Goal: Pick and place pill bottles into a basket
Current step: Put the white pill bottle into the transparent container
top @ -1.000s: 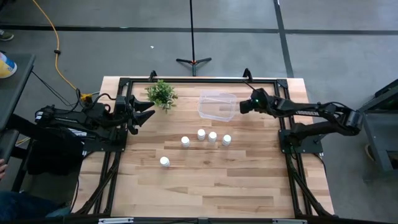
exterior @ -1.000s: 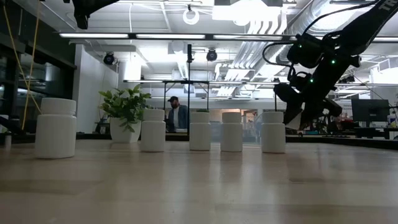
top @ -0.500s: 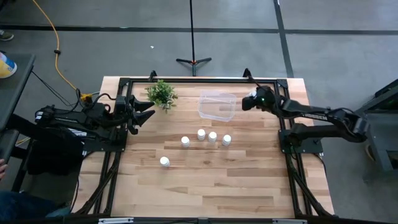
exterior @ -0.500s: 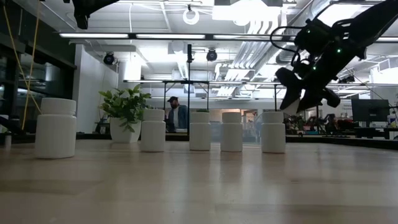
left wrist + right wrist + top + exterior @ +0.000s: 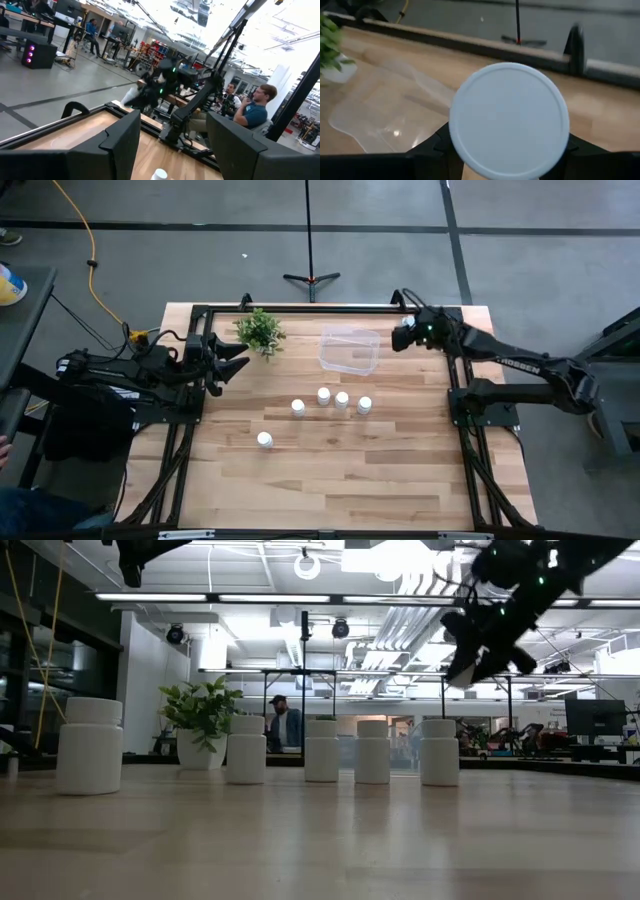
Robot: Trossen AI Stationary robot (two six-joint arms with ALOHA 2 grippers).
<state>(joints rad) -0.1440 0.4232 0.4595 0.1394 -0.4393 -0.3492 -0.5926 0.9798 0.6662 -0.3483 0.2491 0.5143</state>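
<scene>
A: Where is the bottle that's off the table?

B: In the right gripper (image 5: 403, 337), upper right of the overhead frame, in the air just right of the basket (image 5: 349, 349). In the right wrist view the held pill bottle (image 5: 509, 120) fills the centre, its round end facing the lens, so its long axis runs straight along the line of the fingers. The dark fingers (image 5: 431, 146) press on either side of it, jaws partly closed around the body.

A: And the rest?

B: Five bottles stand upright on the wood, caps up. Four form a loose row in the middle of the overhead frame: the first (image 5: 298, 407), the second (image 5: 323, 395), the third (image 5: 342, 399) and the fourth (image 5: 364, 405). The fifth (image 5: 264, 440) sits apart, lower left of them. So six in all, one basket, one plant (image 5: 260, 331) at the upper left.

A: The other arm?

B: The left gripper (image 5: 238, 357) waits at the left edge, jaws apart, holding nothing.
</scene>
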